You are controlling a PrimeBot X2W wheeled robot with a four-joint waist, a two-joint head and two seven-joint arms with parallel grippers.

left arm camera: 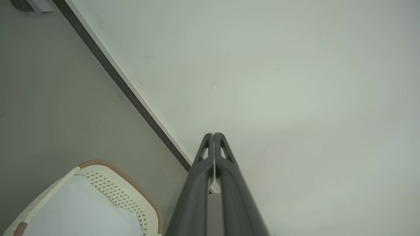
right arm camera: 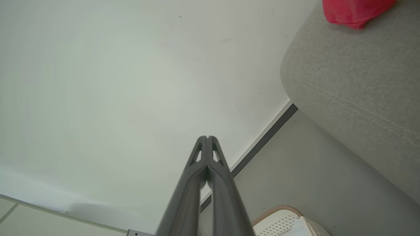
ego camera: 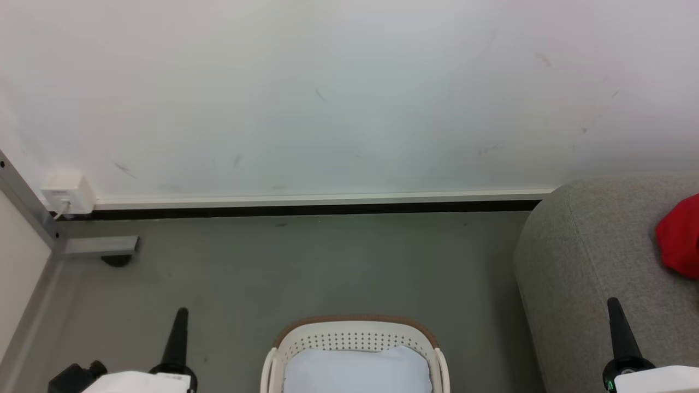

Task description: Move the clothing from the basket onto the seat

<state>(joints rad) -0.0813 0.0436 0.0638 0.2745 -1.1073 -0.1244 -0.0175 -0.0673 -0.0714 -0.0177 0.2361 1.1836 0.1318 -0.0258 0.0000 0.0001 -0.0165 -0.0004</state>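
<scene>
The cream basket with its tan rim sits on the floor at the bottom middle; a pale white-blue cloth fills its inside. Red clothing lies on the grey seat at the right edge. My left gripper is shut and empty, left of the basket. My right gripper is shut and empty, in front of the seat's side. The left wrist view shows the shut left gripper beside the basket. The right wrist view has the shut right gripper, the seat and the red clothing.
A white wall with a dark skirting strip runs behind the grey floor. A white socket box with a cable sits low on the wall at left, beside a grey metal frame and foot.
</scene>
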